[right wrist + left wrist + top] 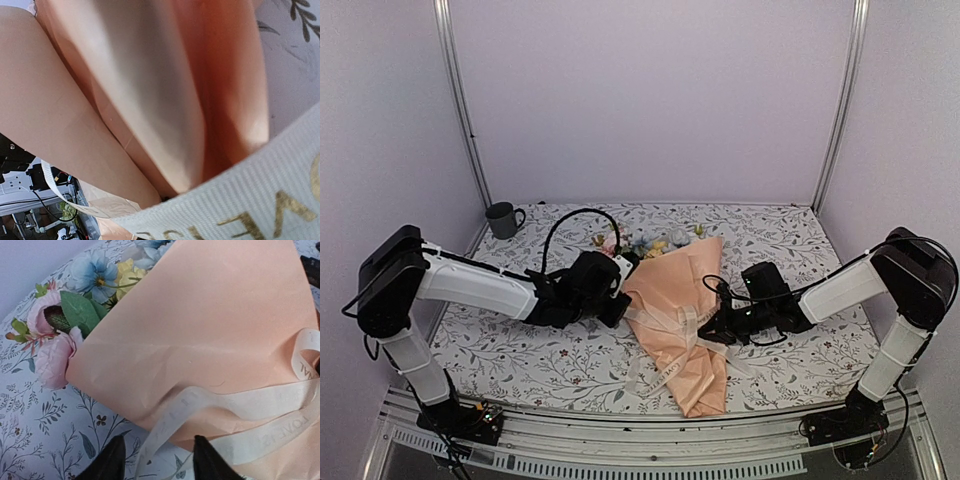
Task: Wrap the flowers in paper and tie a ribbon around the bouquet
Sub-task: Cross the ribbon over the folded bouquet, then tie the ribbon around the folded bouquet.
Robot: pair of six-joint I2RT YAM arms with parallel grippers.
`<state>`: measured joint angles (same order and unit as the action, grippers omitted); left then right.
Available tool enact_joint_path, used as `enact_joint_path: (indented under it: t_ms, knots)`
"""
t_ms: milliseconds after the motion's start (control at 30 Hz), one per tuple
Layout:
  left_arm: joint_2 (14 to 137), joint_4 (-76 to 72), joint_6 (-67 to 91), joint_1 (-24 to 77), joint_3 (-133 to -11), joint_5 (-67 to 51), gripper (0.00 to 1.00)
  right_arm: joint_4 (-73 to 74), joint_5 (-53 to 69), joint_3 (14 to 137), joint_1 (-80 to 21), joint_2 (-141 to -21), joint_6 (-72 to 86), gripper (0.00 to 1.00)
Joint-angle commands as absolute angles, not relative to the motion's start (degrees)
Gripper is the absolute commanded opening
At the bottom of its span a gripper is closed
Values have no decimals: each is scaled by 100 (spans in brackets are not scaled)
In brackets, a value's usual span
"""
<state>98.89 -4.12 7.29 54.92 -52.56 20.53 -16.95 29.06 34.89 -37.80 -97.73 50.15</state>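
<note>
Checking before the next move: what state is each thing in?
Paper: wrapped round flowers, lying flat.
Flowers: blooms poking out.
Ribbon: slack across paper.
Left pincer: open.
Right pincer: shut, at ribbon.
Mug: upright.

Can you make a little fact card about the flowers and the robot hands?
paper: peach, wrapped into a cone
flowers: pink, blue and yellow blooms poking out its wide end
ribbon: cream, looped across the paper
left fingers: open, by the ribbon
right fingers: shut, beside the ribbon
mug: dark, far left corner
</note>
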Motion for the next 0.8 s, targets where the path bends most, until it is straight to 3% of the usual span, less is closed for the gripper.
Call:
enact_joint_path:
  t_ms: [0, 67, 167, 233, 300, 367, 600, 767]
  knots:
    - [9511, -152, 1132, 5395, -5255, 2519, 69, -1617, 2844, 3463, -3735, -9719, 5001, 0]
    - [9301, -371, 991, 5436, -5136, 2463, 73, -1617, 2857, 3472, -3738, -9737, 4992, 0]
    - [8911, -1298, 182, 5817, -4878, 2170, 71, -1617, 2850, 3472, -3736, -9738, 4983, 0]
    - [8857, -1786, -591, 6148, -4794, 1451, 61, -1619, 2846, 3472, -3739, -9738, 4983, 0]
    - [9161, -1430, -942, 6363, -5125, 588, 50, -1617, 2847, 3478, -3735, -9738, 4983, 0]
    - [9697, -793, -925, 6451, -5673, 100, 44, -1620, 2851, 3473, -3738, -9738, 4983, 0]
    - [11043, -334, -1262, 6537, -6626, 176, 61, -1626, 2865, 3480, -3735, -9703, 4983, 0]
    - [11497, -521, -1506, 6539, -6883, 489, 62, -1634, 2852, 3455, -3737, -9686, 4992, 0]
